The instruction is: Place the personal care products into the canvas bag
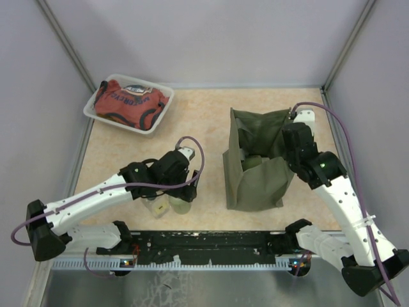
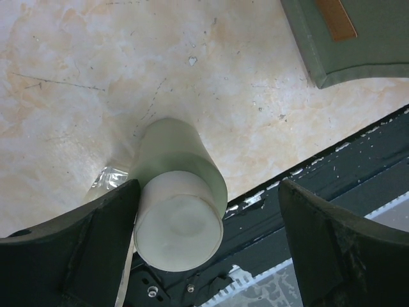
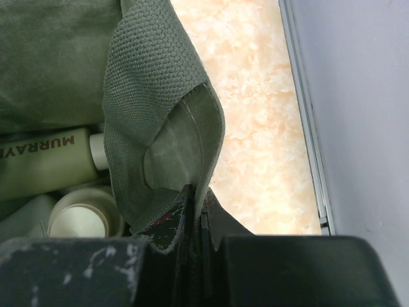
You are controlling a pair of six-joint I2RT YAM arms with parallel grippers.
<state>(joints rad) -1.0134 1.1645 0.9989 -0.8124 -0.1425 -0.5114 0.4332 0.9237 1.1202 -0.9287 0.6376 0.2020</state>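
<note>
An olive-green bottle with a cream cap [image 2: 182,204] stands upright between the fingers of my open left gripper [image 2: 209,192], against the left finger [image 2: 96,236]. It also shows in the top view [image 1: 184,203], under the left gripper [image 1: 174,194]. A clear bottle [image 1: 156,206] stands just left of it, partly hidden behind the left finger in the wrist view [image 2: 107,180]. My right gripper [image 3: 201,204] is shut on the right rim of the canvas bag [image 3: 160,115], which stands open [image 1: 255,173]. Inside lie the MURRAYLE bottle [image 3: 45,160] and a cream-capped bottle [image 3: 80,220].
A clear plastic tray [image 1: 153,123] with a red printed cloth bundle [image 1: 131,102] sits at the back left. The black rail [image 1: 204,242] runs along the near edge, close in front of the bottles. Grey walls close in the sides; a metal edge strip [image 3: 303,115] runs right of the bag.
</note>
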